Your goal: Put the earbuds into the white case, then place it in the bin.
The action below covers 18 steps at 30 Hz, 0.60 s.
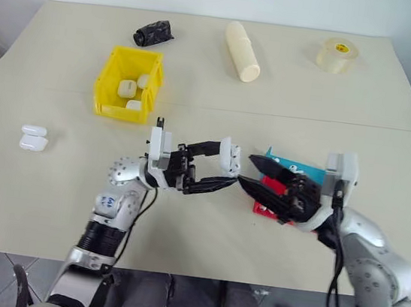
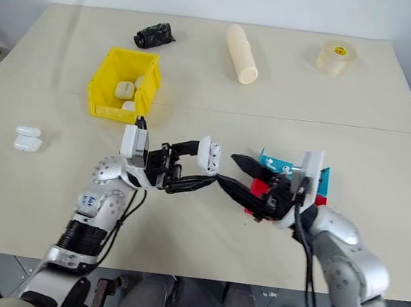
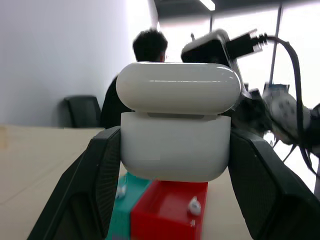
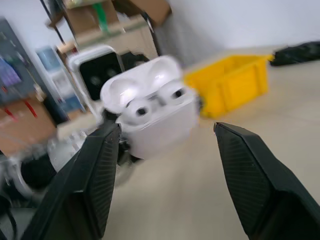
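My left gripper (image 1: pixel 228 165) is shut on the white case (image 1: pixel 229 155), holding it above the middle of the table with its lid flipped open. In the right wrist view two earbuds (image 4: pixel 138 108) sit in the case's (image 4: pixel 160 122) sockets. My right gripper (image 1: pixel 248 170) is open just right of the case, its fingertips pointing at it with nothing between them. A loose earbud (image 3: pixel 194 204) lies on the red tray, another (image 3: pixel 120 191) on the blue one. The yellow bin (image 1: pixel 108 74) stands back left with several white cases inside.
The blue tray (image 1: pixel 300 168) and the red tray (image 1: pixel 265 207) lie under my right gripper. One spare case rests at the left. A cream cylinder (image 1: pixel 243 51), a tape roll (image 1: pixel 335 55) and a black object (image 1: pixel 153 33) lie at the back. A person (image 3: pixel 146 50) sits beyond.
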Motion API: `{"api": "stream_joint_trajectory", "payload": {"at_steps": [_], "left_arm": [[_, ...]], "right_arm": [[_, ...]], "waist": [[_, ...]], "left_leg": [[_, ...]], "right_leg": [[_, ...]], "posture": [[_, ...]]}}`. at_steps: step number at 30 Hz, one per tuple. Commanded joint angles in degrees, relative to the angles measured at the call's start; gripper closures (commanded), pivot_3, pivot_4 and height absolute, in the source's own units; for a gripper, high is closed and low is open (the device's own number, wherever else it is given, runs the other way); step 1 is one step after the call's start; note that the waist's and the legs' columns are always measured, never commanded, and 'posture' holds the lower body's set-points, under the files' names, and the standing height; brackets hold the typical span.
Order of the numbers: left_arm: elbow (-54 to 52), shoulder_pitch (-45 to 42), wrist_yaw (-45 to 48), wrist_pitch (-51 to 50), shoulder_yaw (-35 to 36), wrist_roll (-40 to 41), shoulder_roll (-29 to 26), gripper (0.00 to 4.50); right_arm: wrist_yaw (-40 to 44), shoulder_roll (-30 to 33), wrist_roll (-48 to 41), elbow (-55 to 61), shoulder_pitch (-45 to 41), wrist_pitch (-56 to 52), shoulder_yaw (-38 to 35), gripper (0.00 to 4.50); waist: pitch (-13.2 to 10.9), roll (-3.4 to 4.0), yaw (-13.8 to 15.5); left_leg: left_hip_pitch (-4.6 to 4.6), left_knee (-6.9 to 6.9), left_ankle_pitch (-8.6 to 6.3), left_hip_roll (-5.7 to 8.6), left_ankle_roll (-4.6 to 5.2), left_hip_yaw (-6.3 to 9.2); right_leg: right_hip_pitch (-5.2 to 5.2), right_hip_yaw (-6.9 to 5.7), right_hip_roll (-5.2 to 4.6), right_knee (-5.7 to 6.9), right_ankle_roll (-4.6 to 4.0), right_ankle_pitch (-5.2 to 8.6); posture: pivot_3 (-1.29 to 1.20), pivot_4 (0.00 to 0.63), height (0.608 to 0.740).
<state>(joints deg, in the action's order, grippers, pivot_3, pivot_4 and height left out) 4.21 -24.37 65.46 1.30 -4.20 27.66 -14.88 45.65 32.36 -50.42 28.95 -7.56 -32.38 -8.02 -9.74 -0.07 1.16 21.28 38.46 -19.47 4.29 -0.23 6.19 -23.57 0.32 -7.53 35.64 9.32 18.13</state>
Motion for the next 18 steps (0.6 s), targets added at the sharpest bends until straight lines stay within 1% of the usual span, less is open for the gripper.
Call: {"api": "stream_joint_trajectory", "payload": {"at_steps": [1, 4, 7, 12, 16, 18], "left_arm": [[-2.74, -1.11, -0.59, -0.39, -1.47, -5.41, -4.89, 1.71], [-3.56, -2.38, -0.67, -1.83, -3.53, -8.39, -7.93, 1.71], [-4.83, -3.63, -2.15, -3.98, -6.48, -12.68, -9.70, 1.71], [-7.08, -5.13, -3.45, -7.15, -10.16, -14.83, -8.72, 1.71], [-8.14, -5.61, -4.56, -7.86, -10.99, -15.06, -7.63, 1.71], [-8.57, -5.41, -4.79, -7.59, -10.78, -14.59, -7.24, 1.71]], "right_arm": [[3.62, 5.31, 0.65, 1.59, -2.98, -1.39, -0.04, 2.34], [5.04, 7.91, 1.82, 1.62, -6.46, -2.31, 2.51, 3.40], [5.07, 8.01, 3.09, 1.68, -10.58, -3.61, 5.95, 4.45], [3.86, 6.24, 4.68, 1.85, -16.18, -7.07, 12.42, 4.48], [2.34, 5.59, 6.60, 1.28, -17.78, -10.05, 16.17, 4.48], [1.91, 5.59, 7.72, 0.53, -17.62, -10.55, 16.63, 4.48]], "waist": [[0.00, 0.00, -0.05], [0.00, -0.01, 0.09], [0.00, -0.01, 0.17], [-0.01, -0.02, 0.17], [-0.02, -0.04, 0.17], [-0.02, -0.04, 0.17]], "left_leg": [[-0.02, -0.03, 0.00, -0.01, 0.00, -0.02], [-0.02, -0.04, 0.00, -0.01, 0.00, -0.01], [-0.01, -0.03, 0.00, 0.00, 0.01, 0.00], [0.02, -0.06, 0.00, 0.00, 0.01, 0.02], [0.03, -0.07, 0.00, 0.00, 0.01, 0.03], [0.03, -0.07, 0.00, 0.00, 0.01, 0.04]], "right_leg": [[-0.01, 0.01, 0.00, 0.00, 0.00, 0.00], [0.01, 0.01, 0.00, -0.02, 0.00, 0.00], [0.02, 0.01, -0.03, -0.03, 0.00, 0.00], [0.00, -0.01, -0.05, -0.01, 0.00, 0.00], [0.00, -0.02, -0.05, 0.00, 0.00, 0.00], [0.00, -0.02, -0.06, 0.00, 0.00, 0.00]], "posture": [[0.00, 0.150, 0.740], [0.00, 0.150, 0.740], [0.00, 0.150, 0.740], [0.00, 0.150, 0.740], [0.00, 0.150, 0.740], [0.00, 0.150, 0.740]]}}
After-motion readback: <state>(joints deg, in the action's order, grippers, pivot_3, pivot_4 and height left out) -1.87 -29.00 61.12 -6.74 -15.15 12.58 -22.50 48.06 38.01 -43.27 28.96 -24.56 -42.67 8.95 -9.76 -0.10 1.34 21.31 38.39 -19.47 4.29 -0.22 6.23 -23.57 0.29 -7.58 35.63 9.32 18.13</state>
